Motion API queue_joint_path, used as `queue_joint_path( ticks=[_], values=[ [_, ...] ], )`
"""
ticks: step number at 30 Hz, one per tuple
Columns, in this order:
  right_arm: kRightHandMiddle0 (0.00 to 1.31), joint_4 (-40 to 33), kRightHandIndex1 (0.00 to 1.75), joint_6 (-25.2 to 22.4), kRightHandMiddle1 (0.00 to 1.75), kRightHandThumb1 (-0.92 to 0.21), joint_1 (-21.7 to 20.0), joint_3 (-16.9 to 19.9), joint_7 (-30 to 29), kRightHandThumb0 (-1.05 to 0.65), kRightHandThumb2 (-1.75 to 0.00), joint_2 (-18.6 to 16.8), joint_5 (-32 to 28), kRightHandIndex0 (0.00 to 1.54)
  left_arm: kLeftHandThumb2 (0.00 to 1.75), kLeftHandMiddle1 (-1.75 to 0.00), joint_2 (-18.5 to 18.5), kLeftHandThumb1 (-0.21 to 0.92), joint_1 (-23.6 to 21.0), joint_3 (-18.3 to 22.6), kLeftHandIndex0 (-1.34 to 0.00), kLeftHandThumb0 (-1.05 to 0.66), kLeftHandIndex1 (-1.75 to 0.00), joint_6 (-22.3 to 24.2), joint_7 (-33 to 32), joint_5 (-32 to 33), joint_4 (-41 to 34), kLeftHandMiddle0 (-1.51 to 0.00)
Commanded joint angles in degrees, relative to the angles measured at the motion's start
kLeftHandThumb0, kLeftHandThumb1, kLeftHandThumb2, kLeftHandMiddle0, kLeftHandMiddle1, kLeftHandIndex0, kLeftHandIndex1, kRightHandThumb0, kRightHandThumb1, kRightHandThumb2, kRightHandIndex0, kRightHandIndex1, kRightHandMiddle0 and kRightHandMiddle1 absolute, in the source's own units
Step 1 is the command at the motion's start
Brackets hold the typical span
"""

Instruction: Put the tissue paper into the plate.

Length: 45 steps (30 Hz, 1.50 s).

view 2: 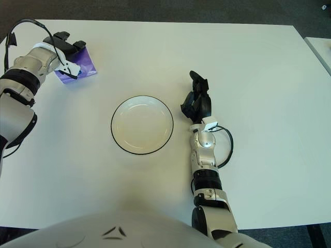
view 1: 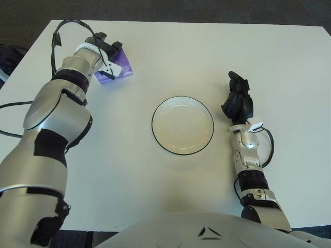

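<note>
My left hand (view 1: 106, 51) is up at the far left of the table (view 1: 289, 62), right over the purple tissue pack (view 1: 118, 68). Its dark fingers (view 2: 66, 40) sit at the pack's back edge, fingertips on or just above it. I can't tell whether they're actually clamped on it or only resting there, so grip status unknown for now. The pack lies flat on the tabletop, its front right corner sticking out from under the hand. A black cable (view 1: 58, 32) loops up off the L wrist.

Moving out from there: the white plate w/ dark rim (view 1: 156, 111) sits mid-table, well apart from the pack, toward me and to the right of it. Nothing in it.

My right hand (view 1: 237, 101) shows just beside the plate, on its right, not touching the rim. Fingers are curled loosely together, pointing away from me, holding nothing. Forearm runs back toward my body along the table.
</note>
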State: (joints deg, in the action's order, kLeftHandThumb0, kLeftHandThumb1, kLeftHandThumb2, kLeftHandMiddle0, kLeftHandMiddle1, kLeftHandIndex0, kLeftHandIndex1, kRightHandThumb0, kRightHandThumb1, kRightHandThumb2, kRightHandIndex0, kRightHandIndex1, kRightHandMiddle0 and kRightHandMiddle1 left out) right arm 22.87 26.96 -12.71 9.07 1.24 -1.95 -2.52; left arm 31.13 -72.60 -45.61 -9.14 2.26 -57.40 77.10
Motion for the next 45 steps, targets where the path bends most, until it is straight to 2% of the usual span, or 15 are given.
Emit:
queue_joint_path(
  ticks=[1, 4, 8, 12, 20, 31, 44, 45],
  values=[
    [0.0, 8.7, 0.05, -1.8, 0.72, -0.92, 8.4, 1.9, 0.2, -0.47, -0.97, 0.3, -2.0, 0.35, 0.16, -0.35, 0.0, 0.76, 1.1, -0.2, 0.0, -0.92, -0.1, 1.2, 0.5, -0.1, 0.8, -0.1],
    [0.0, 8.9, 0.05, -1.8, 0.71, -0.92, 8.4, 1.9, 0.3, -0.47, -0.97, 0.4, -2.1, 0.35, 0.19, -0.64, -0.2, 0.75, 1.1, -0.6, 0.0, -0.92, -0.25, 1.2, 1.4, -0.4, 0.8, -0.12],
    [0.0, 8.8, 0.05, -1.8, 0.71, -0.92, 8.4, 1.9, 0.3, -0.48, -0.97, 0.6, -2.1, 0.35, 0.2, -0.81, -0.5, 0.76, 1.3, -0.8, 0.0, -0.94, -0.41, 1.1, 2.6, -0.4, 0.9, -0.2],
    [0.0, 8.8, 0.05, -1.8, 0.71, -0.92, 8.5, 1.9, 0.4, -0.48, -0.97, 0.7, -2.2, 0.34, 0.2, -0.86, -0.4, 0.78, 2.3, -1.1, 0.0, -0.95, -0.51, 1.4, 2.6, -0.6, 1.2, -0.28],
    [0.0, 8.6, 0.05, -1.8, 0.72, -0.92, 8.7, 1.9, 0.4, -0.48, -0.97, 0.9, -2.2, 0.35, 0.19, -0.87, -0.7, 0.8, 2.7, -1.9, 0.0, -0.92, -0.51, 1.3, 1.7, -1.1, 1.0, -0.37],
    [0.0, 8.5, 0.05, -1.7, 0.73, -0.92, 8.8, 1.9, 0.6, -0.48, -0.97, 1.0, -2.4, 0.35, 0.18, -0.95, -0.5, 0.83, 3.2, -2.7, 0.0, -0.84, -0.62, -0.3, -0.8, -1.3, 0.7, -0.46],
    [0.0, 8.2, 0.05, -1.6, 0.72, -0.92, 9.1, 1.8, 0.8, -0.49, -0.96, 1.0, -2.6, 0.34, 0.17, -1.23, -1.1, 0.81, 4.3, -2.7, 0.0, -0.77, -0.69, -1.2, -2.1, -1.1, 0.7, -0.51],
    [0.0, 8.2, 0.05, -1.6, 0.72, -0.92, 9.1, 1.8, 0.8, -0.49, -0.96, 1.0, -2.5, 0.34, 0.17, -1.3, -1.1, 0.81, 4.5, -2.7, 0.0, -0.77, -0.69, -1.1, -2.2, -1.1, 0.8, -0.52]
  ],
)
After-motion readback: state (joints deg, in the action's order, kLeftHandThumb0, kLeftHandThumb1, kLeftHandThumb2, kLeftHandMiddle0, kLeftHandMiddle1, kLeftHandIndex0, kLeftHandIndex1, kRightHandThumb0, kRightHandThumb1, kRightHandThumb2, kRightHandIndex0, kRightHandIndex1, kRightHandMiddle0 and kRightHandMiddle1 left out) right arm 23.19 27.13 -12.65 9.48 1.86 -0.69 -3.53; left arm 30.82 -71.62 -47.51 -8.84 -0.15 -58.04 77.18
